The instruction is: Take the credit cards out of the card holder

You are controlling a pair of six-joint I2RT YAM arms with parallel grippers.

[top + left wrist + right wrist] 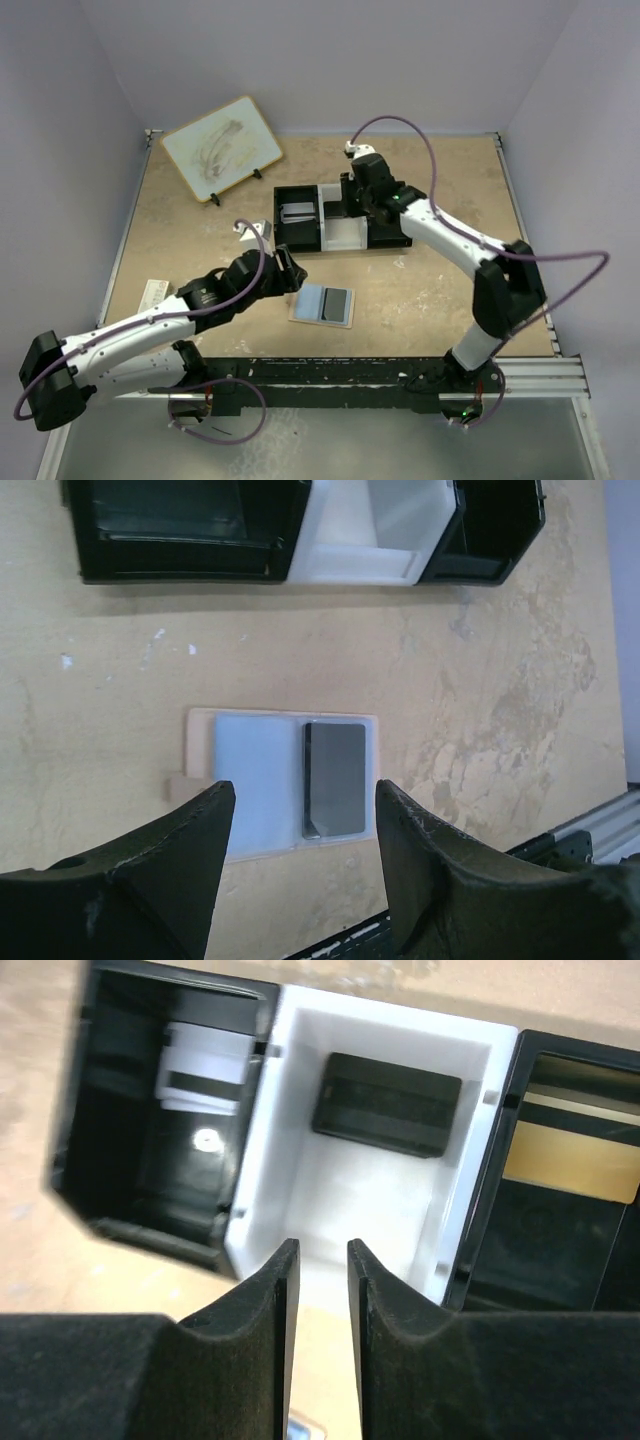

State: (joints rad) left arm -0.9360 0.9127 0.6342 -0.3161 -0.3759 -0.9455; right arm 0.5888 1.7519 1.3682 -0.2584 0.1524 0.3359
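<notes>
The card holder (309, 302) lies open and flat on the table, pale blue with a tan edge; in the left wrist view the card holder (255, 775) fills the middle. A dark grey card (337, 303) (335, 779) sits in its right pocket. My left gripper (289, 271) (303, 795) hovers at the holder's left, open, with nothing between its fingers. A silvery grey card (297, 212) (205, 1065) leans in the tray's left black compartment. My right gripper (351, 204) (322, 1252) hangs over the tray's white middle compartment, open only a narrow gap and holding nothing.
The three-compartment tray (300, 245) (190, 570) (470, 1160) stands beyond the holder; a black block (386, 1103) sits in its middle bin and a tan card (570, 1158) in its right bin. A wood-framed whiteboard (221, 147) leans at the back left. A small white box (155, 293) lies left.
</notes>
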